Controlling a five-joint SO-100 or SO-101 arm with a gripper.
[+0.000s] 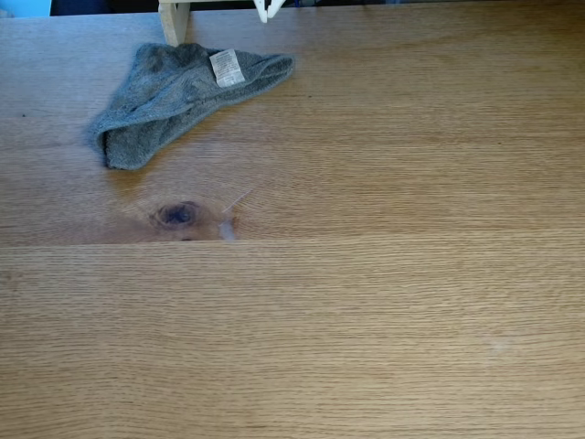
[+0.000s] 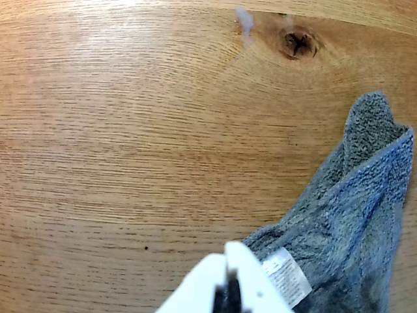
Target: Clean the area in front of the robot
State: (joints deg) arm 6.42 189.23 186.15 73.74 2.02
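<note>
The area is light oak tabletop [image 1: 366,302] with a plank seam and a dark oval knot [image 1: 178,215]. A small whitish smear [image 1: 227,229] lies right beside the knot. In the wrist view the knot [image 2: 298,44] and smear [image 2: 244,19] sit at the top. Of the robot, only white gripper tips [image 1: 270,9] show at the top edge of the fixed view. In the wrist view my gripper [image 2: 229,251] enters from the bottom, its white plates meeting at the tips with nothing between them. In that view it hovers just left of the grey towel's label.
A crumpled grey towel [image 1: 174,91] with a white label [image 1: 227,67] lies at the upper left of the fixed view; in the wrist view the towel [image 2: 345,222] fills the lower right. A pale wooden post [image 1: 174,23] stands behind it.
</note>
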